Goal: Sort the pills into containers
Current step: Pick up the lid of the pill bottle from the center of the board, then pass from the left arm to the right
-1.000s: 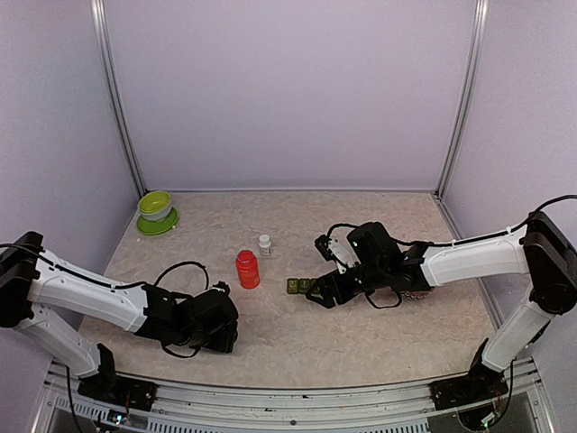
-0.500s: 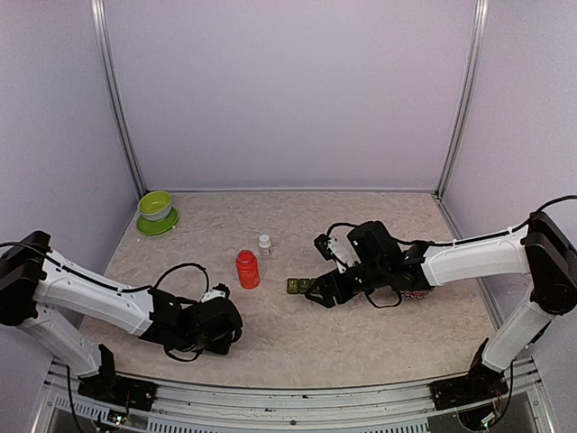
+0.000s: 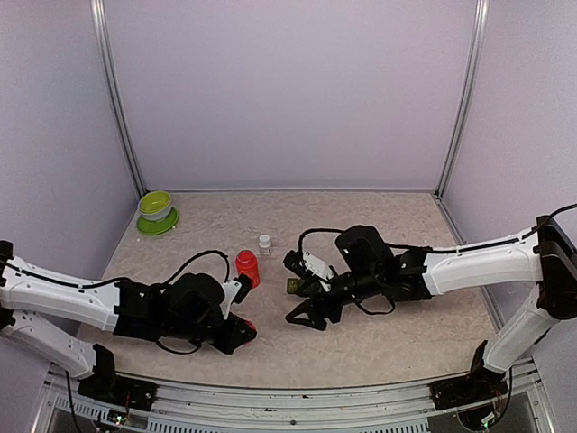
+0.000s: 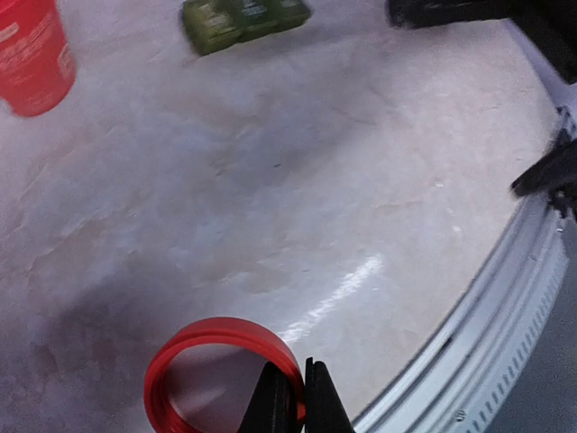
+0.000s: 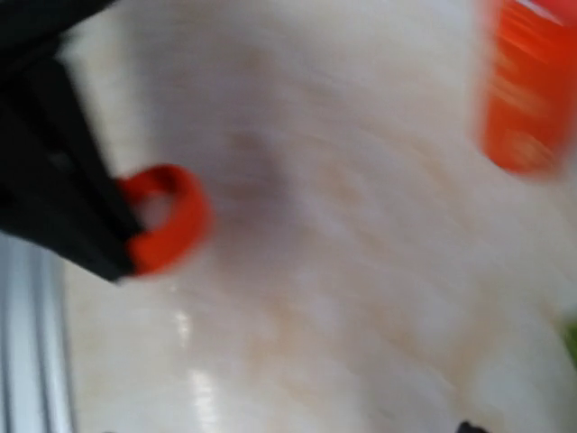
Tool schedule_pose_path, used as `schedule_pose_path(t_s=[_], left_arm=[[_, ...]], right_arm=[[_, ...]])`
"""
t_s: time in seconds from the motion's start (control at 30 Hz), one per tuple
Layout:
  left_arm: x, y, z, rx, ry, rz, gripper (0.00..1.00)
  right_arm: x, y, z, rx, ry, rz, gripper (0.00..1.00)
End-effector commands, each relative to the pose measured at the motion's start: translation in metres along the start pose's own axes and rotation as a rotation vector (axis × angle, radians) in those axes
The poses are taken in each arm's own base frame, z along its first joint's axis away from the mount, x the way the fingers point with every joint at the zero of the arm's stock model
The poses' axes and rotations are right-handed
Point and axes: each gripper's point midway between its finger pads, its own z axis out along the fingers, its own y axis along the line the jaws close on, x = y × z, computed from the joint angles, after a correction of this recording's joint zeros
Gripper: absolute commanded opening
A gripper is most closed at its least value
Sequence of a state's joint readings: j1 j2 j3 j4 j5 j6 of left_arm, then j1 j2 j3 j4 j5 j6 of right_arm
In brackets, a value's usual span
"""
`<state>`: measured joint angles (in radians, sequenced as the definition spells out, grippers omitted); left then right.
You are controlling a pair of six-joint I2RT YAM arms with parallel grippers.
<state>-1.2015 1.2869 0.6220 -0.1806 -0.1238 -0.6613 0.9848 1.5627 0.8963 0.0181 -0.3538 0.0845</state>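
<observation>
The left claw (image 4: pixel 296 401) is clenched on the rim of a red ring (image 4: pixel 216 327) near the table's (image 4: pixel 379 180) front edge. The right claw (image 3: pixel 305 317) is spread and empty beside the dark green containers (image 4: pixel 243 16). The white print on the red bottle (image 4: pixel 32 54) is too blurred to read.

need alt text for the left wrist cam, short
The left gripper, shut, pinches the rim of a red plastic ring over a beige marbled table. At the top edge sit a red plastic bottle on the left and a row of small dark green square containers near the middle; a metal rail runs along the right.
</observation>
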Motion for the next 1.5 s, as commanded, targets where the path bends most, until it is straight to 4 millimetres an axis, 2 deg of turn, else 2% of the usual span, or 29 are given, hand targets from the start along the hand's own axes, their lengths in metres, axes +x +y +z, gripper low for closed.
schedule_pose_path(t_s=[0.0, 0.1, 0.2, 0.27, 0.33, 0.4, 0.63, 0.83, 1.0, 1.23, 1.33, 1.47], left_arm=[[-0.019, -0.065, -0.029, 0.324, -0.037, 0.131, 0.0], [-0.013, -0.09, -0.045, 0.486, -0.02, 0.178, 0.0], [-0.008, -0.106, -0.061, 0.607, -0.026, 0.212, 0.0], [-0.006, -0.113, -0.072, 0.677, -0.038, 0.231, 0.0], [-0.005, -0.118, -0.079, 0.723, -0.045, 0.248, 0.0], [-0.003, -0.122, -0.082, 0.749, -0.043, 0.263, 0.0], [0.002, -0.135, -0.082, 0.838, -0.012, 0.294, 0.0], [0.001, -0.144, -0.083, 0.9, 0.0, 0.295, 0.0], [0.001, -0.146, -0.085, 0.919, 0.004, 0.294, 0.0], [0.003, -0.147, -0.083, 0.932, 0.022, 0.289, 0.0], [0.004, -0.146, -0.08, 0.931, 0.031, 0.285, 0.0], [0.004, -0.147, -0.078, 0.936, 0.036, 0.277, 0.0]], right_arm=[[-0.028, 0.049, -0.014, -0.121, -0.114, -0.303, 0.79], [-0.034, 0.07, -0.03, -0.174, -0.208, -0.433, 0.79], [-0.038, 0.083, -0.052, -0.185, -0.318, -0.562, 0.79], [-0.033, 0.1, -0.068, -0.239, -0.393, -0.704, 0.77], [-0.019, 0.119, -0.083, -0.31, -0.465, -0.85, 0.78], [-0.019, 0.123, -0.089, -0.321, -0.48, -0.887, 0.78], [-0.016, 0.126, -0.063, -0.382, -0.359, -0.893, 0.68], [-0.008, 0.141, -0.046, -0.446, -0.324, -0.955, 0.63], [0.003, 0.15, -0.042, -0.517, -0.293, -0.966, 0.6], [0.008, 0.155, -0.035, -0.545, -0.266, -0.971, 0.55], [0.01, 0.157, -0.033, -0.552, -0.255, -0.972, 0.48], [0.009, 0.16, -0.032, -0.559, -0.26, -0.977, 0.46]])
